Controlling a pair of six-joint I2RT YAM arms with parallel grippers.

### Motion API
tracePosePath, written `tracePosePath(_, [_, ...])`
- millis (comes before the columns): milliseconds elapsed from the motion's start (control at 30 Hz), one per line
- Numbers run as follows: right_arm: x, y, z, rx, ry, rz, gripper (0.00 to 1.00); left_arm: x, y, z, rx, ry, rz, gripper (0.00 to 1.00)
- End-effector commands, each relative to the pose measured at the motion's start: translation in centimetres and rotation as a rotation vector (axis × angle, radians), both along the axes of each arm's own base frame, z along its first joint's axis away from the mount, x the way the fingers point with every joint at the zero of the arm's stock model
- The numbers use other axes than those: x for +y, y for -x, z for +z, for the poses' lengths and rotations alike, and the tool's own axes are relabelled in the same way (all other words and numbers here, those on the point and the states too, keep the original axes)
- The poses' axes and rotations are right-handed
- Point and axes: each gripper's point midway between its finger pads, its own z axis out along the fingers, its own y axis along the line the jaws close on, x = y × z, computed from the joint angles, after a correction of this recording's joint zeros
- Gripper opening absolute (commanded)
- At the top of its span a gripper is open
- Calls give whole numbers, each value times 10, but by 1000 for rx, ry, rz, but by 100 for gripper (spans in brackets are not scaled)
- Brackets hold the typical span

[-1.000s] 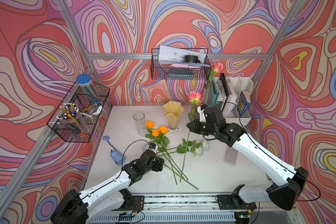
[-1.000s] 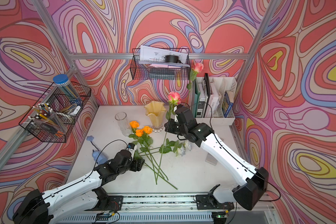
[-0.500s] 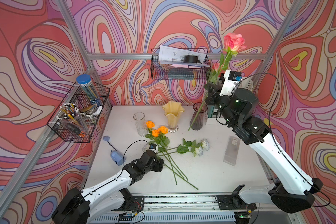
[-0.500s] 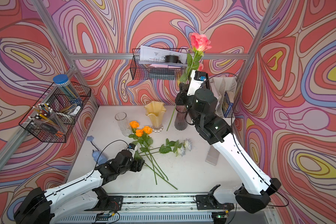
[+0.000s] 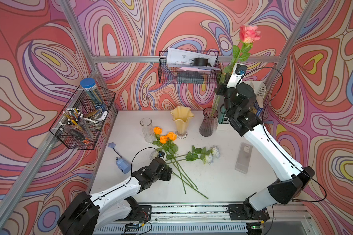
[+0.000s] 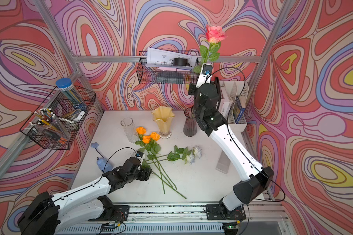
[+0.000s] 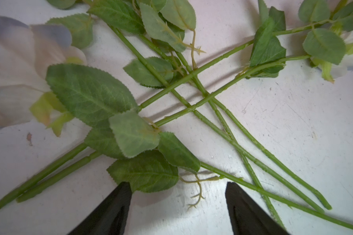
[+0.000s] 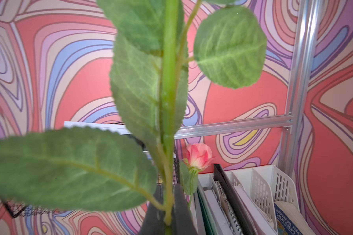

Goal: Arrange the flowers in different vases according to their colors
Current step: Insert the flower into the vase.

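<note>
Three vases: all upright in a row at the back of the table (image 5: 212, 183). That's the clear cylinder (image 5: 146, 130), the yellow ruffled vase (image 5: 181, 122) and the purple ribbed vase (image 5: 208, 124).
Right arm: the right gripper (image 8: 168, 203) is clamped tight on the stem of a pink rose (image 5: 249, 34). The rose is held high and nearly upright. Its lower stem reaches down to the mouth of the purple ribbed vase and looks like it dips inside.
Other pink: a second pink rose (image 8: 199, 155) shows in the right wrist view, just beside the file organizer (image 8: 263, 183). Can't see where its stem ends.
Orange: three orange roses (image 5: 164, 135) lie flat, heads bunched between the clear cylinder and the foot of the yellow ruffled vase. Their stems run toward the front edge.
White: the white roses (image 5: 211, 155) are on the table too, two heads side by side mid-table and a third right by the left arm. Their stems cross the orange ones.
Left arm: the left gripper (image 7: 177, 203) has its jaws spread wide, low over the crossed stems. A leaf sits just ahead of the tips and nothing is gripped.
Writing: honestly not much is readable. The clear box (image 5: 244, 158) on the right arm's side has a small white sticker with print too tiny to read. The sheet in the wire basket (image 5: 189, 67) shows a line drawing, no legible words. The blue book (image 8: 287, 221) in the organizer has cover lettering I can't make out.
</note>
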Motion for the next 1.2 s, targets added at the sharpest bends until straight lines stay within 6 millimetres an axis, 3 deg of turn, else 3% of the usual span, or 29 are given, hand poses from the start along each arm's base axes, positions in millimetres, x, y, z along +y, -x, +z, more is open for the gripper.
tracePosePath(0, [-17,-5,13,-45,-52,-17,0,-3,-5,4,-20,17,-5,79])
tracePosePath(200, [-26,-31,-13,-12,-74,-28,0,-1,-3,-1,-13,12,-2,79])
tracePosePath(467, [-18,-58,-53,53,-107,-6,0,1,-3,-2,-8,5,1,79])
tracePosePath(800, [-9,-68,-139,177,-152,30,0,-3,-4,2,-14,21,-9,79])
tracePosePath(933, [-3,-67,-163,244,-145,51,27,-12,-8,17,-37,66,-30,80])
tracePosePath(1167, [-7,-57,-186,320,-140,41,59,-29,-18,53,-108,113,-90,81])
